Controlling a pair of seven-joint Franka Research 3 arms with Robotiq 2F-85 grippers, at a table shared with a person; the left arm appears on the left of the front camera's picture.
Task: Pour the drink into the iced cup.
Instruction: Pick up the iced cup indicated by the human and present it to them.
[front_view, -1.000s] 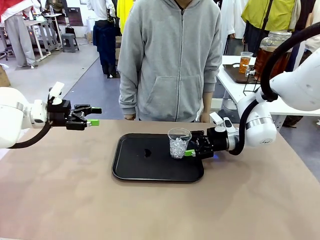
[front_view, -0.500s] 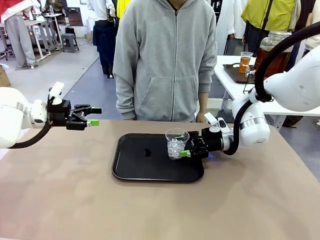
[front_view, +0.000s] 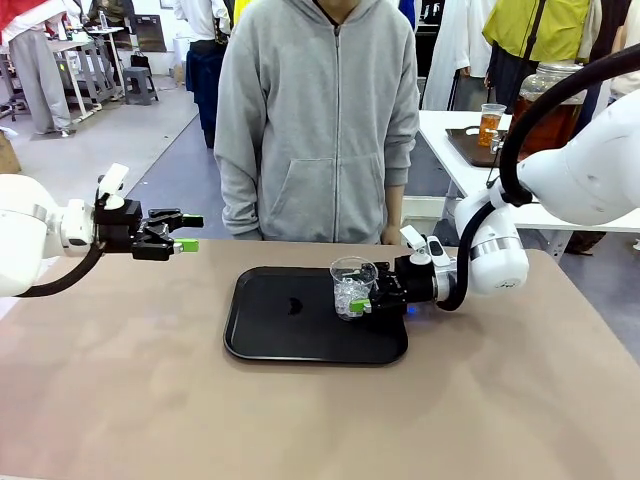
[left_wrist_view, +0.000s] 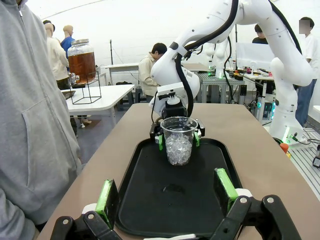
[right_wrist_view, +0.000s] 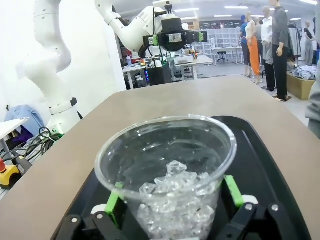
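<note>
While our left gripper (front_view: 190, 232) hangs with jaws apart at the left, the iced cup (front_view: 353, 287) stands on the black tray (front_view: 260, 340) in the middle, between the spread jaws of our right gripper (front_view: 365, 292). The drink (front_view: 490, 127) sits on another table (front_view: 440, 126) far right. If we squeeze too hard, the thin cup may crush or tip.

Left arm (front_view: 25, 235) and right arm (front_view: 590, 170): glossy white shells with rounded joint housings and a silver ring at the wrist flange, each carrying a thick black cable (front_view: 68, 278) toward the wrist. Wrist units are black, with a white camera bracket (front_view: 112, 180) on top, silver screws (left_wrist_view: 240, 200) at the linkage pivots, and green pads (left_wrist_view: 106, 196) lining the jaws.
</note>
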